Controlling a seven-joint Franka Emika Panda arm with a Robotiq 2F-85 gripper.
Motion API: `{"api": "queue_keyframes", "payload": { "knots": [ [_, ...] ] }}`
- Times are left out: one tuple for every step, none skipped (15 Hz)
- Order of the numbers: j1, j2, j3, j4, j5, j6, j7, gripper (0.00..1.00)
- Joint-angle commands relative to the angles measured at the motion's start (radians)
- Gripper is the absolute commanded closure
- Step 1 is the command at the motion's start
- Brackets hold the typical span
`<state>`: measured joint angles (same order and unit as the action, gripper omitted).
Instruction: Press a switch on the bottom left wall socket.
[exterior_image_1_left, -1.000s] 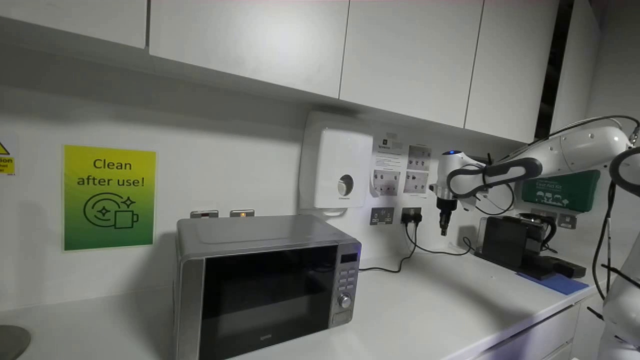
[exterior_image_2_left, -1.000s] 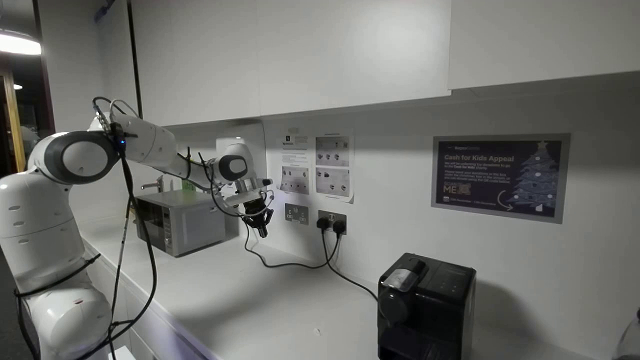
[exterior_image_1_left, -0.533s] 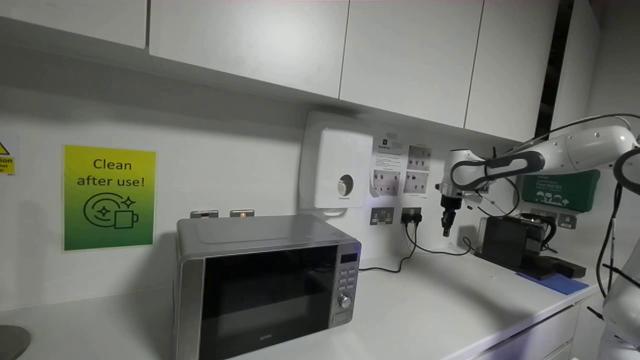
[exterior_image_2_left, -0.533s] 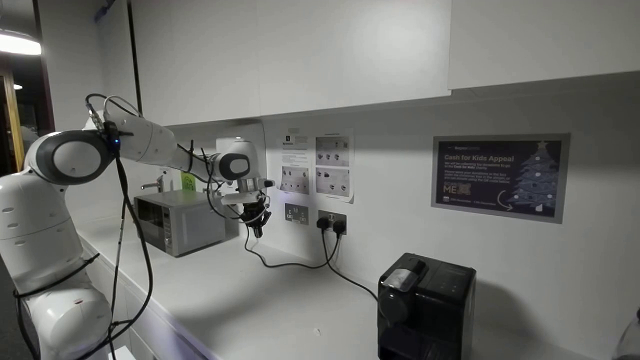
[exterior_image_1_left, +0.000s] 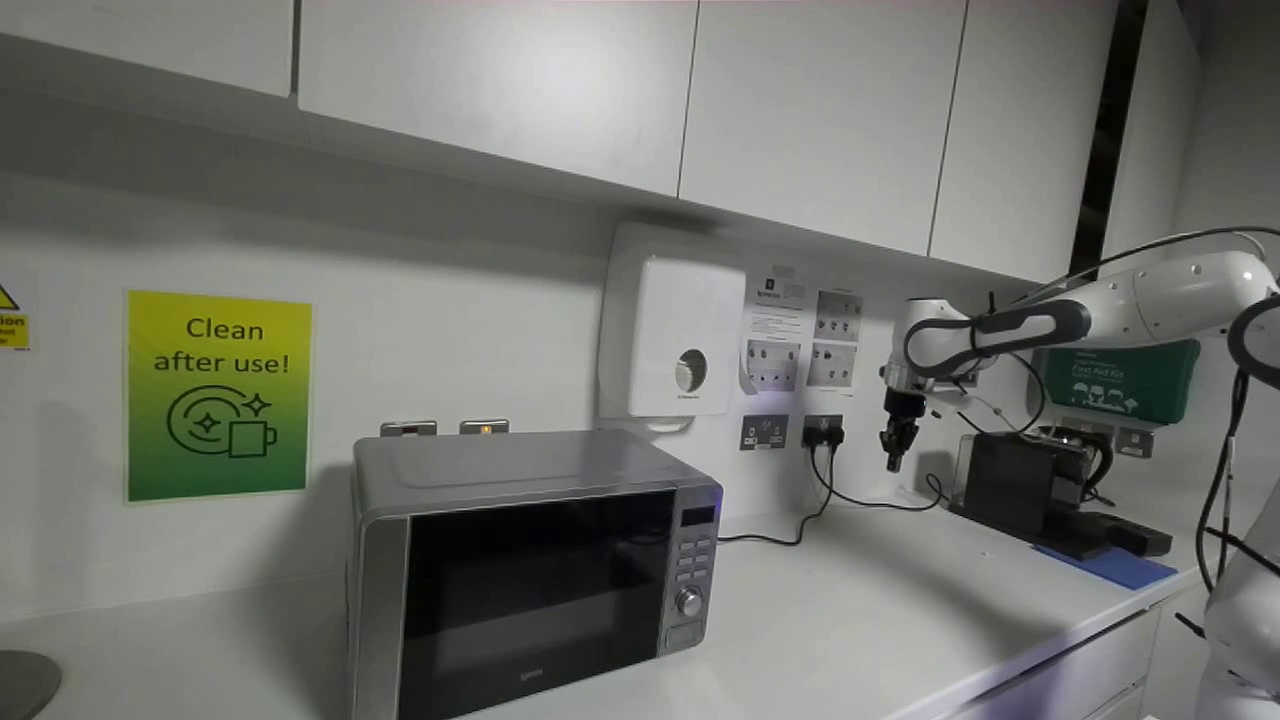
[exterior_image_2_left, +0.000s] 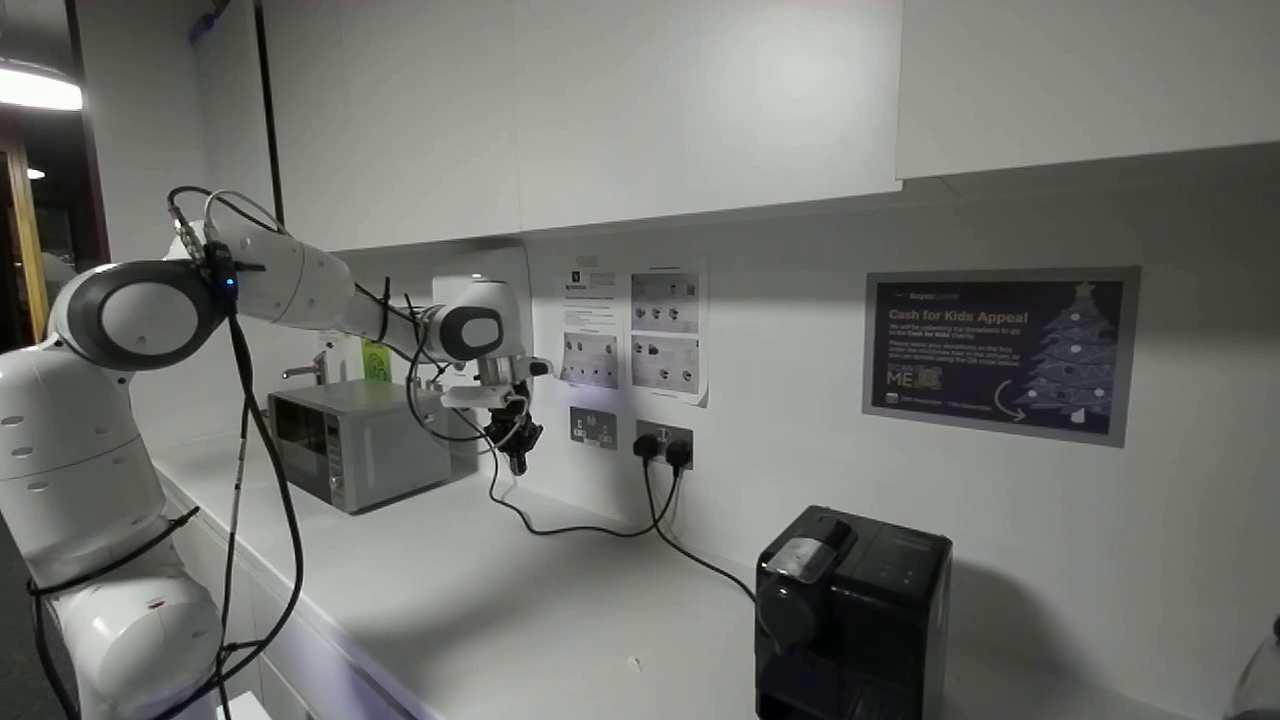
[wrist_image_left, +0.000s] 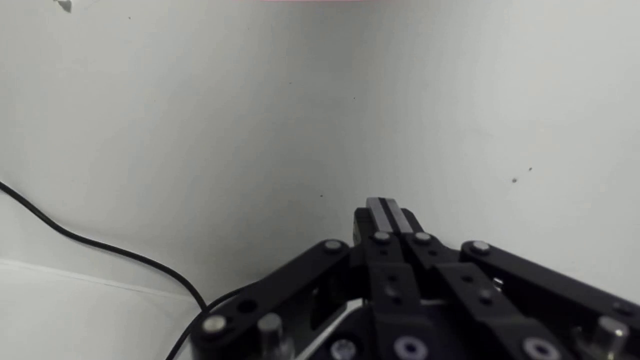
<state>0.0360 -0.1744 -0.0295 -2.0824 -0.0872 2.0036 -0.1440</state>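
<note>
Above the worktop (exterior_image_1_left: 830, 600) I'd just swung the pincer (wrist_image_left: 385, 212), tips together, nearer upright, so pressing the bottom-left wall socket (exterior_image_2_left: 593, 428) over the back edge probably needed re-aiming.

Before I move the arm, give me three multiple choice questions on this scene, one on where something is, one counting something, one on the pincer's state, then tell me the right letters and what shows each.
1. Where is the "Clean after use!" sign?
A. On the microwave door
B. On the wall
C. On the coffee machine

2. How many black plugs sit in the cabled grey socket?
A. Two
B. One
C. Four

3. What state is the pincer in?
A. Wide open
B. Gripping a plug
C. Closed with nothing in it

1 B: an exterior view shows it flat against that surface.
2 A: both exterior views show two, side by side.
3 C: in the wrist view its fingertips sit together with nothing visible between them.
</note>
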Motion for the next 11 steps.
{"api": "queue_keyframes", "payload": {
  "knots": [
    [-0.010,0.000,0.010,0.002,0.002,0.003,0.017,0.73],
    [-0.010,0.002,0.011,0.002,0.002,0.003,0.020,0.91],
    [-0.010,0.004,0.011,0.002,0.002,0.003,0.020,0.84],
    [-0.010,0.006,0.012,0.002,0.002,0.003,0.020,0.75],
    [-0.010,0.007,0.012,0.002,0.002,0.003,0.020,0.73],
    [-0.010,0.007,0.012,0.002,0.002,0.003,0.020,0.73],
    [-0.010,0.007,0.012,0.002,0.002,0.003,0.020,0.73],
    [-0.010,0.007,0.012,0.002,0.002,0.003,0.020,0.73],
    [-0.010,0.007,0.012,0.002,0.002,0.003,0.020,0.73],
    [-0.010,0.007,0.012,0.002,0.002,0.003,0.020,0.73],
    [-0.010,0.007,0.012,0.002,0.002,0.003,0.020,0.73]
  ]
}}
